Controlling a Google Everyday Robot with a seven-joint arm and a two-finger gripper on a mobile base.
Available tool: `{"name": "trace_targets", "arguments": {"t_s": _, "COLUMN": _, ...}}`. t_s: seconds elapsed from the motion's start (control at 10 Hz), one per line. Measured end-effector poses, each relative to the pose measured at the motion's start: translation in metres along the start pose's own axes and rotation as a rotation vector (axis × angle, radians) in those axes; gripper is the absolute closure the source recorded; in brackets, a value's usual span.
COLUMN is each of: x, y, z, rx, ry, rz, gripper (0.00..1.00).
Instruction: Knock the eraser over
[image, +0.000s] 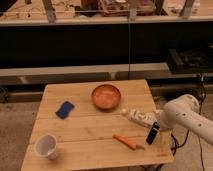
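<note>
The eraser is a small thin black block with a pale stripe. It stands on end, leaning slightly, near the right front corner of the wooden table. My gripper hangs at the end of the white arm, right beside the eraser on its right side, at the table's right edge. An orange carrot lies just left of the eraser. A white labelled tube lies behind it.
An orange-brown bowl sits at the back middle. A flat blue pad lies to the left and a white cup stands at the front left corner. Dark shelving and a cabinet stand behind the table.
</note>
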Motion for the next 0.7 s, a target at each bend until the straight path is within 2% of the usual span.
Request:
{"name": "trace_targets", "arguments": {"t_s": 0.3, "x": -0.019, "y": -0.011, "z": 0.008, "rx": 0.009, "ry": -0.002, "rz": -0.015, "gripper": 0.07}}
{"name": "trace_targets", "arguments": {"t_s": 0.6, "x": -0.005, "y": -0.009, "z": 0.013, "rx": 0.016, "ry": 0.004, "rz": -0.020, "gripper": 0.07}}
{"name": "trace_targets", "arguments": {"t_s": 0.7, "x": -0.007, "y": -0.014, "z": 0.013, "rx": 0.019, "ry": 0.000, "rz": -0.027, "gripper": 0.07}}
